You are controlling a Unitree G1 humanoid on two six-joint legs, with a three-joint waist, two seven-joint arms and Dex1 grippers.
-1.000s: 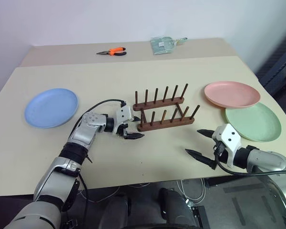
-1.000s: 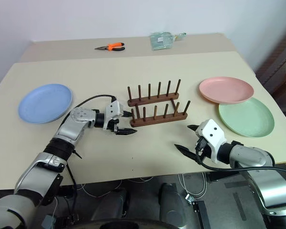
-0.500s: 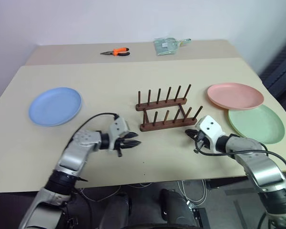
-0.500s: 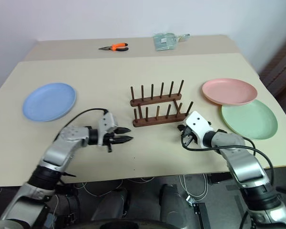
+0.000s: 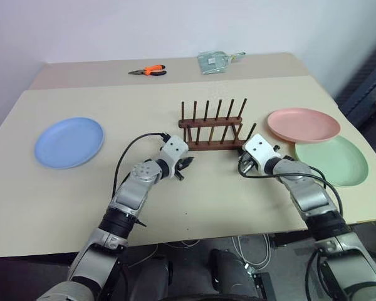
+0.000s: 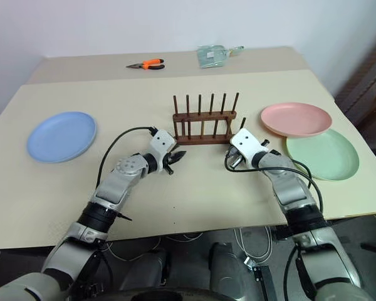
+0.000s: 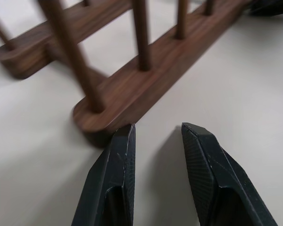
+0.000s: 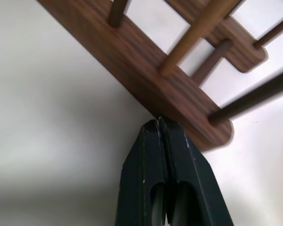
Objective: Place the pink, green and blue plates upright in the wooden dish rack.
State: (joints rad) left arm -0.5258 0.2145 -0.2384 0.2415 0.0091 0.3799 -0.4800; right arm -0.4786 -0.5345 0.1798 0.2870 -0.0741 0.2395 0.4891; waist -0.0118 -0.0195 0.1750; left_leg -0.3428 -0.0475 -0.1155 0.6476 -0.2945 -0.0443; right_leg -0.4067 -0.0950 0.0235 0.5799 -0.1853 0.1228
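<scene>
Head views: wooden dish rack (image 5: 213, 130) at frame centre, no plates in it. Pink plate (image 5: 303, 125) and green plate (image 5: 331, 159) lie flat at centre right, overlapping; blue plate (image 5: 69, 141) flat at centre left. Left gripper (image 5: 186, 164) sits at the rack's lower-left end, right gripper (image 5: 240, 164) at its lower-right end. Judged step: nudging or squaring the rack before any plate is picked.

Left wrist view: jaws narrowly apart, empty, one fingertip (image 7: 125, 136) touching the near rail's end.

Right wrist view: jaws pressed together, holding nothing, tips against the rail's side near its end.

Next move likely needs both arms to back off, then a reach to a plate. Bare table (image 6: 194, 188) below the rack gives room; the green plate lies near the table's right edge
</scene>
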